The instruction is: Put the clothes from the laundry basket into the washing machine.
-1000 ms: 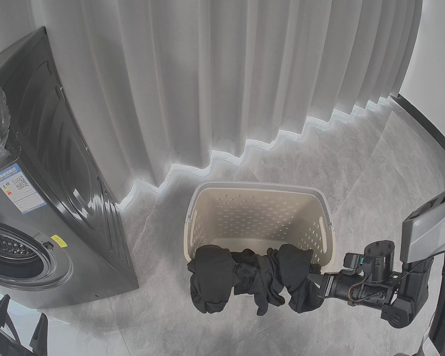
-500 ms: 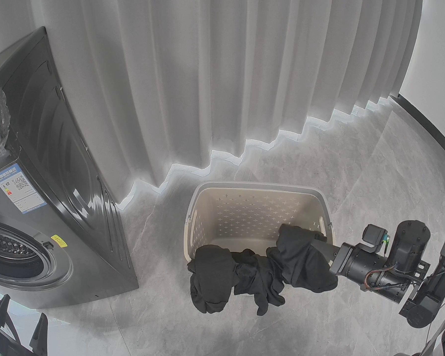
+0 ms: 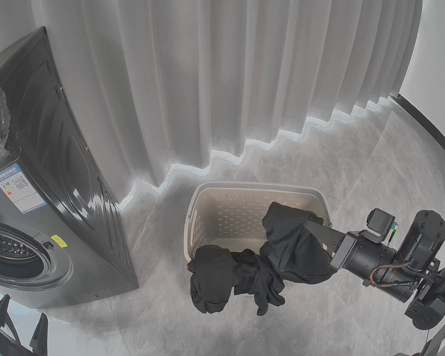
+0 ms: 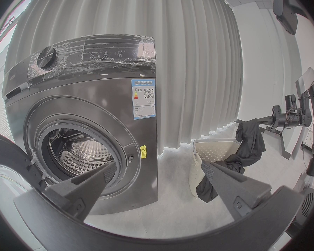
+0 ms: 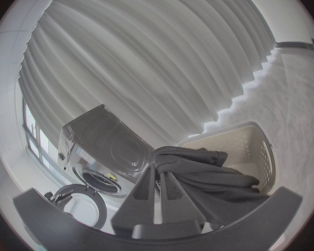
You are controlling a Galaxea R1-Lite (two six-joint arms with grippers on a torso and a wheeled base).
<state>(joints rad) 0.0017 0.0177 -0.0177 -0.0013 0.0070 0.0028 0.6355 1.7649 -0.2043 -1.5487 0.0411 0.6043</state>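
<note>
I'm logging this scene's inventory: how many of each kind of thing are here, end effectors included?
Washing machine: 1
Laundry basket: 1
Dark clothes bundle: 1 (separate garments cannot be told apart)
End effectors: 2, the left end effector open, the right end effector shut on the bundle
Total: 5
</note>
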